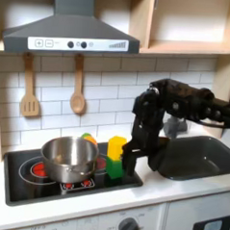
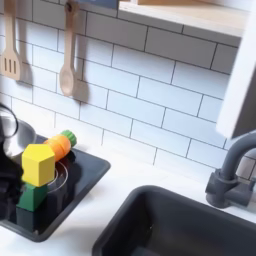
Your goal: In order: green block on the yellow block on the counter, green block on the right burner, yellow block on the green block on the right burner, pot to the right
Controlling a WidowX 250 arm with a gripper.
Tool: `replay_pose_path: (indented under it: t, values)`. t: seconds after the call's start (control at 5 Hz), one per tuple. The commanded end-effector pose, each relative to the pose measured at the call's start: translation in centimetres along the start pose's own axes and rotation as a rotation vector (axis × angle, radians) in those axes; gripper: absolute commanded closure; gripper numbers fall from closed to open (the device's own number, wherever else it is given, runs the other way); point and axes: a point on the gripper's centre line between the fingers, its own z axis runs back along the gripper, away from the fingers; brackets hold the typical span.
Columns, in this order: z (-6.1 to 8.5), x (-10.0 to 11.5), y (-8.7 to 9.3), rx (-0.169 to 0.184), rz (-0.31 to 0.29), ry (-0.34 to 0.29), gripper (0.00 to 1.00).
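The yellow block sits stacked on the green block, and the pair stands on the right burner of the black hob, at the hob's right end in the first exterior view. In the second exterior view the same stack appears at the left, yellow block tilted a little over green block, with the burner's pale grey ring showing just beside it.

Touching or just beside the stack on the first exterior view's left is the pot, shiny steel, resting across the middle of the hob; its rim edge shows at the second exterior view's left border. Behind the stack lies a rounded orange toy with a green tip.

The gripper hangs just right of the stack in the first exterior view, black fingers pointing down; whether they are released or clenched I cannot tell.

The table is a pale off-white toy-kitchen top with a dark sink basin at the right and a grey faucet. No readable writing shows. White brick tiles back the scene, with a wooden spatula and wooden spoon hanging under a grey extractor hood with knobs.
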Motion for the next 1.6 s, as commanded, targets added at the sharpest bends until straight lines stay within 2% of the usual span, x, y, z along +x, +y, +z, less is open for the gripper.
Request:
replay_pose_path:
  t: [0.0,0.2,0.4,0.6,1.4]
  values:
    - [-0.93,-3.32,-1.07,0.036,-0.02,-0.024,0.0]
    - [-1.22,-3.9,-1.19,0.024,0.025,-0.022,0.0]
    - [-1.72,-4.12,-1.39,0.034,0.005,-0.013,0.0]
    - [-1.51,-3.46,-1.28,0.016,0.057,-0.002,0.0]
    - [-1.88,-3.9,-1.33,0.018,0.048,0.011,0.0]
